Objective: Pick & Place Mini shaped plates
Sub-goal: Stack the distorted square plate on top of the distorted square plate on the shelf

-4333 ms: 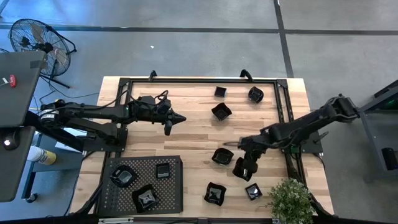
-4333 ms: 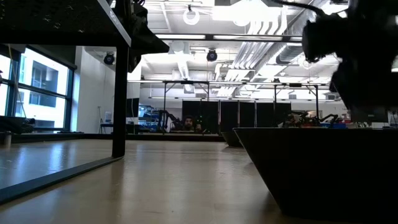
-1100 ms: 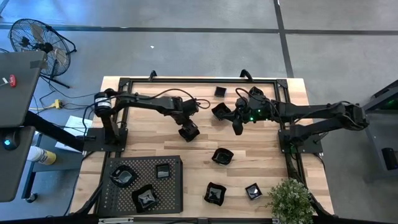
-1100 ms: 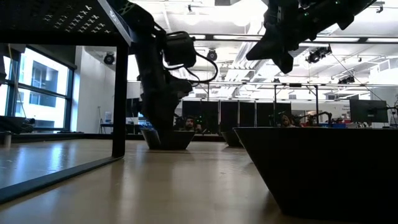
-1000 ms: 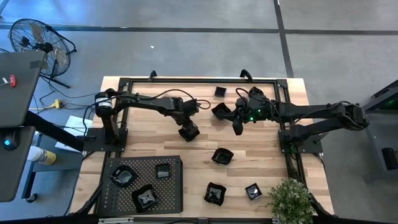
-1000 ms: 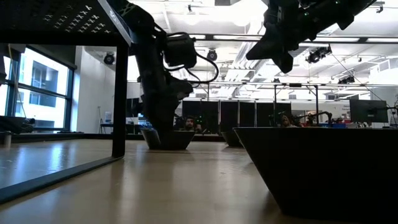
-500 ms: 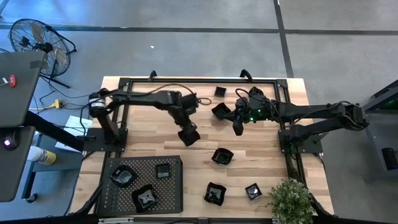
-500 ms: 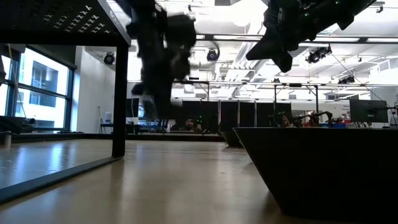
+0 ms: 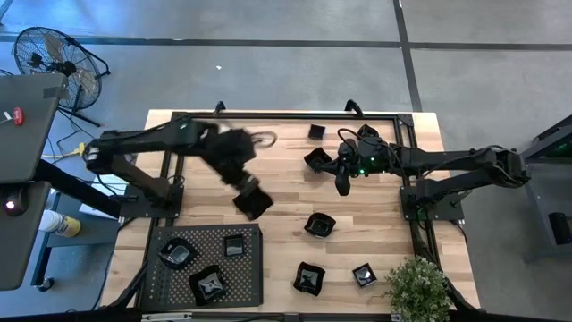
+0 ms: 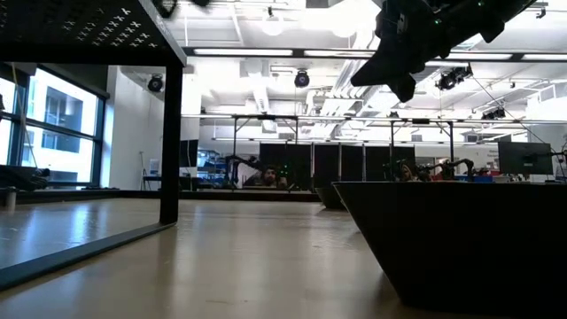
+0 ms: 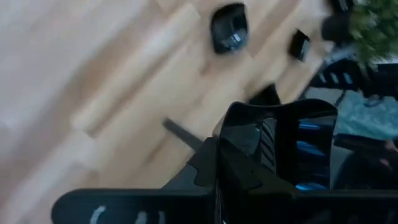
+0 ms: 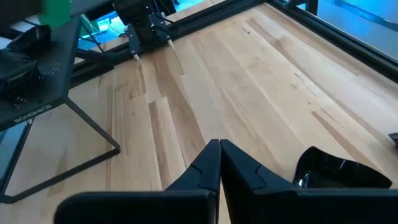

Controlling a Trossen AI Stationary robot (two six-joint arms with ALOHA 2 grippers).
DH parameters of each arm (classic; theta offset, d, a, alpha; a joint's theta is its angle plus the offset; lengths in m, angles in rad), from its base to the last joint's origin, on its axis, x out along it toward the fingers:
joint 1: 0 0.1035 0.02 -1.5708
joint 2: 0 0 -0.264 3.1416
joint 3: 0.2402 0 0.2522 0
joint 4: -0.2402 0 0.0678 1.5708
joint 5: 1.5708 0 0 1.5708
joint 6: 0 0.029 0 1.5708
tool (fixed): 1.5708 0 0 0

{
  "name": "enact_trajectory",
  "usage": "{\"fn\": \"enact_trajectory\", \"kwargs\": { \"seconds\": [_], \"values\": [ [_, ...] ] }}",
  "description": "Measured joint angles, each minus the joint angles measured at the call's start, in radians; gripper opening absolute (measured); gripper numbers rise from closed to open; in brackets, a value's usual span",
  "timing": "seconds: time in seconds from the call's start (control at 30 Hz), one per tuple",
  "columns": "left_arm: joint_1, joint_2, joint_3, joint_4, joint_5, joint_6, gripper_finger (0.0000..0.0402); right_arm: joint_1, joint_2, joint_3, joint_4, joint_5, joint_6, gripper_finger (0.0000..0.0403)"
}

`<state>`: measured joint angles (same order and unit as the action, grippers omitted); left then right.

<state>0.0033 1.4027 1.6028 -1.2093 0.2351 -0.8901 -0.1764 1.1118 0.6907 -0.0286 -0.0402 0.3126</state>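
Note:
My left gripper (image 9: 250,199) hangs over the table's middle left, just beyond the far right corner of the perforated tray (image 9: 246,277), and is shut on a small black dish (image 9: 257,205). My right gripper (image 9: 342,182) is shut and hovers in the air beside an angular dish (image 9: 315,160) on the far part of the table. More dishes rest on the wood (image 9: 320,224) (image 9: 309,278) (image 9: 363,275) (image 9: 316,131). Three dishes lie in the tray (image 9: 177,253) (image 9: 234,245) (image 9: 210,283). My left gripper (image 11: 217,158) holds the black dish by its rim (image 11: 233,127), at the edge nearest the fingers. The fingers come from above, pointing down. The dish (image 11: 280,140) is lifted clear of the table; the blur hides how the fingers sit on the wall.
A black frame rail (image 9: 268,115) runs around the table's far and side edges. A potted plant (image 9: 418,288) stands at the near right corner. In the low view one dish (image 10: 461,239) sits close to the camera. Bare wood lies between the tray and the middle dishes.
My left gripper has lifted the dish off the middle of the table and swung it fast toward the table's left and near edge, up to the tray's far right corner. The dish has left the low view.

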Motion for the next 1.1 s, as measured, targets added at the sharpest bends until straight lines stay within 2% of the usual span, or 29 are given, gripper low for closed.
{"fn": "enact_trajectory", "kwargs": {
  "seconds": [0.23,0.43,0.57,0.8,1.1],
  "values": [
    [-0.349,-0.068,0.018,-0.069,-0.137,-0.298,0.0000,-0.009,0.000,0.000,0.003,-0.039,-0.008,0.0004],
    [-0.631,-0.049,0.018,-0.068,-0.306,-0.473,0.0000,-0.009,0.000,0.000,0.003,-0.043,-0.007,0.0004],
    [-0.774,-0.022,0.018,-0.109,-0.423,-0.575,0.0000,-0.009,0.000,0.000,0.003,-0.043,-0.003,0.0002],
    [-0.886,0.054,0.018,-0.138,-0.439,-0.583,0.0000,-0.009,0.000,0.000,0.003,-0.043,0.001,0.0002],
    [-0.888,0.109,0.008,-0.125,-0.456,-0.570,0.0000,-0.009,0.000,0.000,0.003,-0.041,0.002,0.0002]
  ]
}}
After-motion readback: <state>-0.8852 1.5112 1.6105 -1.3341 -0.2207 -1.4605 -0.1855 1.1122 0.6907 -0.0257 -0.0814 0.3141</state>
